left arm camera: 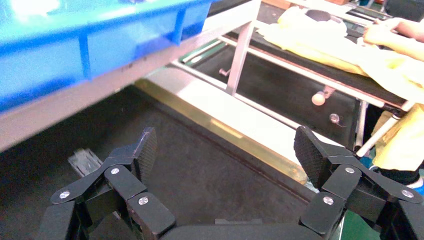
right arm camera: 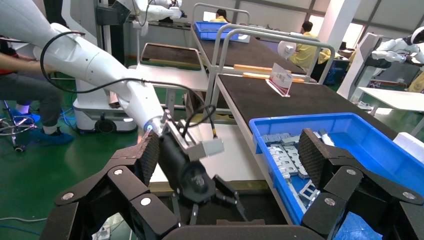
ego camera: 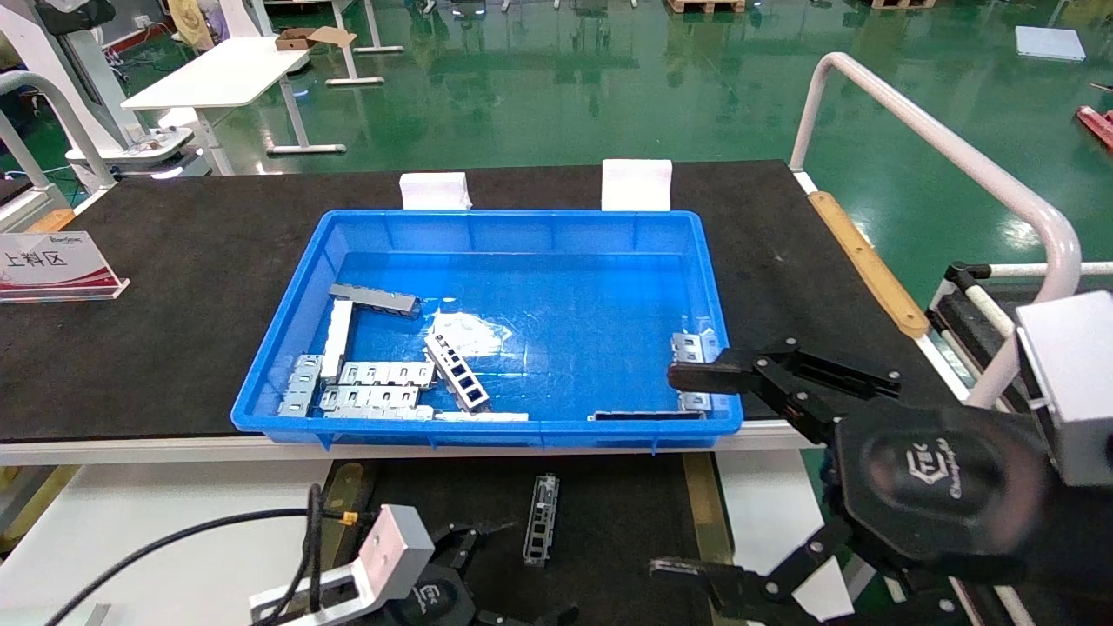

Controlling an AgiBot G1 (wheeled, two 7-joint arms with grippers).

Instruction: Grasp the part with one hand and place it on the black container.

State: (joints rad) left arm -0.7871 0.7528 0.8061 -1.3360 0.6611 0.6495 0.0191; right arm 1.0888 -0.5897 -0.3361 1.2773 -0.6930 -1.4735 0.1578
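One part (ego camera: 541, 519), a narrow silvery-grey trough, lies on the black container (ego camera: 617, 522) below the table's front edge. My left gripper (ego camera: 509, 574) is open and empty just at the part's near end. In the left wrist view (left arm camera: 227, 150) the part (left arm camera: 85, 160) shows beside one finger, outside the jaws, over the black container (left arm camera: 200, 170) with its brass strip (left arm camera: 225, 130). My right gripper (ego camera: 678, 474) is open and empty, raised at the blue bin's near right corner; it also shows in the right wrist view (right arm camera: 230, 150). Several more parts (ego camera: 374, 374) lie in the bin.
The blue bin (ego camera: 522, 230) sits on the wide black table mat (ego camera: 174, 287). A brighter ladder-like strip (ego camera: 456, 372) lies in the bin. A sign (ego camera: 52, 265) stands at the far left. A white rail (ego camera: 956, 156) runs along the right. The left arm (right arm camera: 100, 65) shows in the right wrist view.
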